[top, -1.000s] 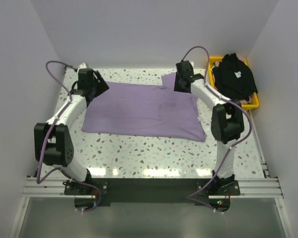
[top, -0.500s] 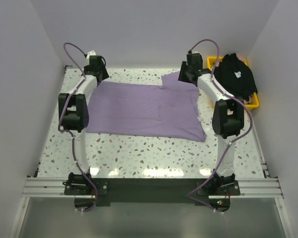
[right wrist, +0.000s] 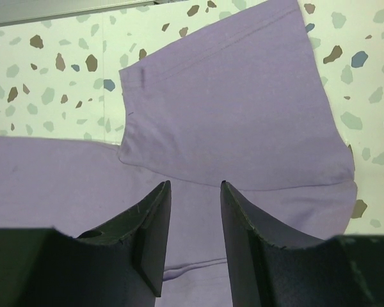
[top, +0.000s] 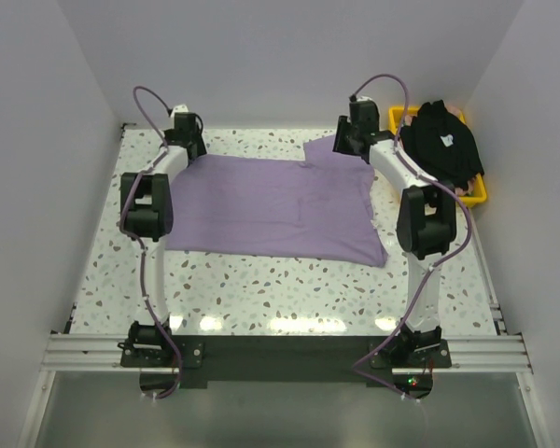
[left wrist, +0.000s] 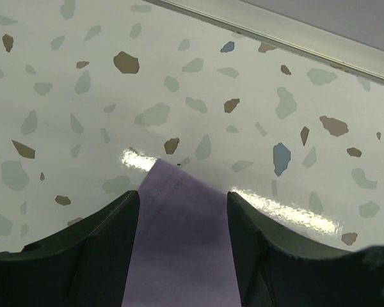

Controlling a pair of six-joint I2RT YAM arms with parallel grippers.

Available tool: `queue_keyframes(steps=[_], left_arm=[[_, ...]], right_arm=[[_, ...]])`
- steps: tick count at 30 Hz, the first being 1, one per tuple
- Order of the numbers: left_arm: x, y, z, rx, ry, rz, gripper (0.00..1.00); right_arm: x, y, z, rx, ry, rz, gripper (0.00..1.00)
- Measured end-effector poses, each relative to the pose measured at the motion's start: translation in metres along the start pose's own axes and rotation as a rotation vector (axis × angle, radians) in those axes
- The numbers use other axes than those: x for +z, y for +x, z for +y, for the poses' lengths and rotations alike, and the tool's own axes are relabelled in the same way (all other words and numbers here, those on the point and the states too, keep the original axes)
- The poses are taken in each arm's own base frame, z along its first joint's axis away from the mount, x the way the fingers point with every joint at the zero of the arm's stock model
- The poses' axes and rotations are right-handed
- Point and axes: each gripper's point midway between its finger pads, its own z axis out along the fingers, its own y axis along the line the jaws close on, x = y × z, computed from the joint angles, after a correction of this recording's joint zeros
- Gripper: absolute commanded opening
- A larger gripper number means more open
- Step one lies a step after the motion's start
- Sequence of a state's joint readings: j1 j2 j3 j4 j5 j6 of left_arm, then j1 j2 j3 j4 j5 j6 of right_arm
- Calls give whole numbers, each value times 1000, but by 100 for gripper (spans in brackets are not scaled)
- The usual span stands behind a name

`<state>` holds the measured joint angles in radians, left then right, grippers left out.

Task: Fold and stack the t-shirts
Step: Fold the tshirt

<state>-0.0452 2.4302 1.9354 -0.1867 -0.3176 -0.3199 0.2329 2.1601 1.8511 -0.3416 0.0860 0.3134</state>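
Note:
The lavender-purple t-shirt (top: 271, 205) lies spread flat on the speckled table, with one sleeve (right wrist: 237, 109) pointing to the far right. My left gripper (top: 189, 142) is at the shirt's far left corner. In the left wrist view the left gripper (left wrist: 184, 198) is open, with that corner (left wrist: 179, 236) between its fingers. My right gripper (top: 351, 140) is open over the shirt's far right part, and in its wrist view it (right wrist: 195, 185) hovers just below the sleeve seam. The black t-shirt (top: 441, 145), with a small white mark, is heaped in the basket.
The yellow plastic basket (top: 483, 194) stands at the far right corner against the right wall. White walls enclose the table on three sides, and a metal rail (left wrist: 294, 35) runs along the far edge. Both arm bases sit at the near edge.
My left arm has come down and stretched out to the shirt's far left corner. My right gripper has shifted slightly toward the back. The shirt has barely moved.

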Motion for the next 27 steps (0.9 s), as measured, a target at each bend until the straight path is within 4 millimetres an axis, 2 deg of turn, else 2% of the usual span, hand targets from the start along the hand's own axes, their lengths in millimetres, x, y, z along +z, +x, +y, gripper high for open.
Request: queue_keyframes(steps=[7, 13, 17, 20, 23, 27], left_arm=[[8, -9, -5, -14, 10, -41, 60], [17, 1, -2, -7, -5, -32, 57], [18, -1, -2, -12, -9, -39, 53], [19, -1, 0, -14, -13, -40, 45], [19, -1, 2, -14, -17, -40, 31], [19, -2, 3, -13, -24, -42, 18]], right_arm=[[3, -3, 1, 4, -15, -12, 41], [6, 2, 2, 3, -25, 3, 41], [7, 3, 2, 2, -26, 4, 41], [8, 4, 1, 1, -24, 7, 41], [12, 9, -2, 0, -18, 18, 41], [21, 14, -13, 9, 0, 33, 41]])
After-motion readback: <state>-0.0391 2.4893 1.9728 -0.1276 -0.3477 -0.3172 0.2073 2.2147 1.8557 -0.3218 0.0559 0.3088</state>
